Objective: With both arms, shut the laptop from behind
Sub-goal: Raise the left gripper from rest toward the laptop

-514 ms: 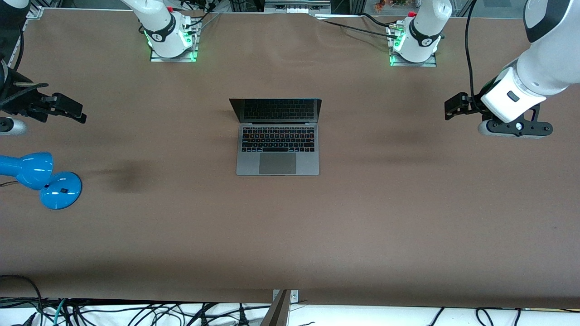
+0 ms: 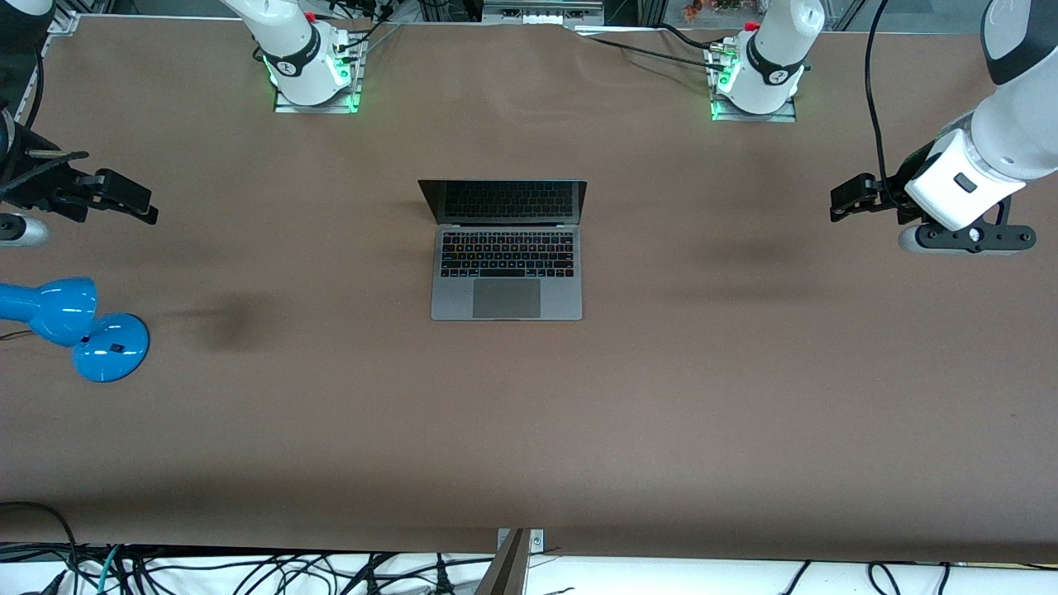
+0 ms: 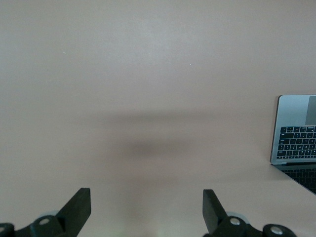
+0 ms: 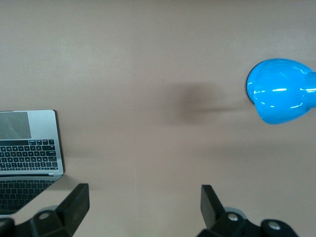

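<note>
Front view, from the right arm's end: the right gripper (image 2: 140, 207) hangs wide open and empty over bare table; the laptop (image 2: 506, 248) sits open mid-table; the left gripper (image 2: 847, 198) hangs wide open, empty.

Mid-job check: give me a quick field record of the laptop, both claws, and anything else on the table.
laptop: open, screen upright, mid-table, untouched
left claw: open, in the air over bare table toward the left arm's end, clear of the laptop
right claw: open, over bare table toward the right arm's end, empty
blue lamp: on the table, nearer the front camera than the right claw
task state: lid not yet closed
</note>
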Robot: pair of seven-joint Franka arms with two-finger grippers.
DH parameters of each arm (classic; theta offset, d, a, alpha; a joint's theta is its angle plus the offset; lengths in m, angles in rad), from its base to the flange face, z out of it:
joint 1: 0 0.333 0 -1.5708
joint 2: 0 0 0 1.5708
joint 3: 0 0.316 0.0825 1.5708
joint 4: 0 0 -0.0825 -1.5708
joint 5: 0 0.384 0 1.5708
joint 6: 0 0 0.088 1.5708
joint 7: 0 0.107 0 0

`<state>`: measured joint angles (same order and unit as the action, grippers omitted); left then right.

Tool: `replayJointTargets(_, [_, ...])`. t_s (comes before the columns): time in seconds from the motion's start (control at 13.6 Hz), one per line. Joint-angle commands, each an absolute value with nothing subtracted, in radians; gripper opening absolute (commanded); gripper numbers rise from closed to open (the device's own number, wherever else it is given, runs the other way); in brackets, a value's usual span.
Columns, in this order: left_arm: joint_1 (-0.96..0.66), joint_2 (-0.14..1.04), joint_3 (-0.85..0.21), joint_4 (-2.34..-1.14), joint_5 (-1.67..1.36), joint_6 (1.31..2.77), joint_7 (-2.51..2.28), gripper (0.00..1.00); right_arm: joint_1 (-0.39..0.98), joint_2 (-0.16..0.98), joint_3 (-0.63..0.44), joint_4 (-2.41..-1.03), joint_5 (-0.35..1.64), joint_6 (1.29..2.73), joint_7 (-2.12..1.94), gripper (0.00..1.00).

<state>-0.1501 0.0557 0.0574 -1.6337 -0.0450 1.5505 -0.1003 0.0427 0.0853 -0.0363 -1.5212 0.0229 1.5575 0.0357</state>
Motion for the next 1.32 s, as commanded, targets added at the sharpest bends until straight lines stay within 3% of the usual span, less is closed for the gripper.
replayJointTargets(0.0, [-0.147,0.069,0.054,-1.601,-0.029,1.525,-0.094,1.0,0.038,0.075,-0.034,-1.528,0.037,1.557,0.034,1.0])
replayJointTargets(0.73, [-0.15,0.069,0.041,-1.609,-0.041,1.513,-0.101,1.0,0.035,0.066,-0.035,-1.562,0.038,1.543,0.048,1.0])
replayJointTargets(1.25, [-0.149,0.067,-0.066,-1.62,-0.044,1.508,-0.17,1.0,0.035,0.067,-0.035,-1.572,0.038,1.528,0.041,1.0])
